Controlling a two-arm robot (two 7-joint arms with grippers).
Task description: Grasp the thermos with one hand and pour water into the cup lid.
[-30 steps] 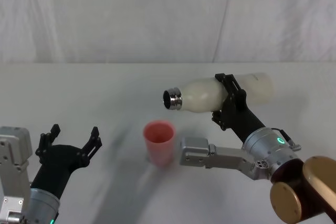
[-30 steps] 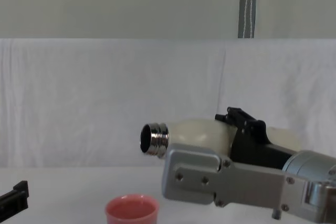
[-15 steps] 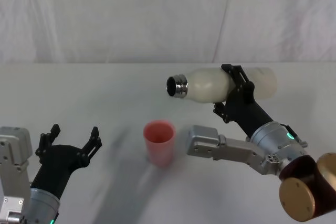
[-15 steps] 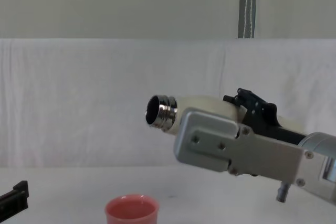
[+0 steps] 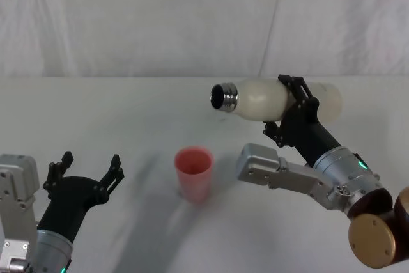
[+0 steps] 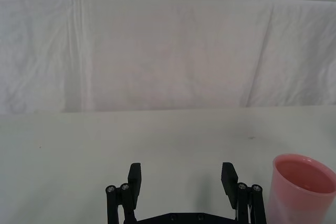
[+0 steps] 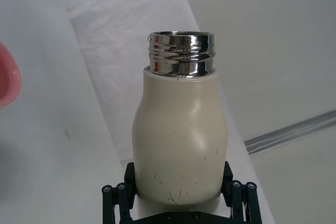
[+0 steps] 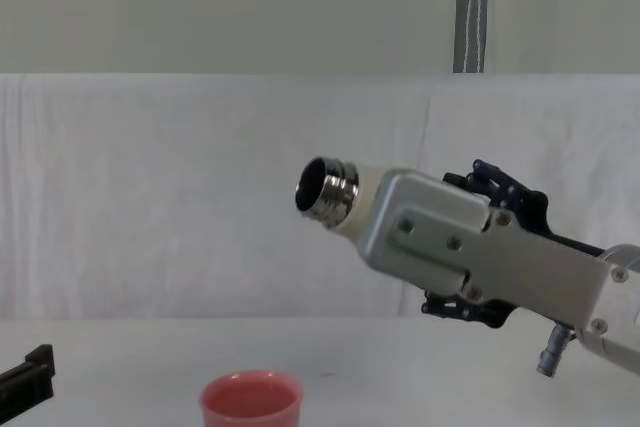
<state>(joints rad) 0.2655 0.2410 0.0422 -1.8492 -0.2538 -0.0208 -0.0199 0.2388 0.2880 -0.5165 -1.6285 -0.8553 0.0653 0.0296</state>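
Lying near-horizontal, thermos [image 5: 271, 98] neck leftward

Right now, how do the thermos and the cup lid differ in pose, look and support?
The thermos is cream-white, tall, tipped nearly sideways in the air, clamped by the right gripper. The cup lid is pink, short, standing upright on the table, untouched. Both are open-mouthed.

The head camera looks from above, forward and down at the table [image 5: 128, 113]. The chest camera sits lower and looks level across it toward the far white curtain [image 8: 180, 197]. Both share the pink cup lid [image 5: 193, 173] and the thermos [image 5: 268, 99]. The left wrist camera looks far-ward, close to the table. The right wrist camera is very near the thermos.
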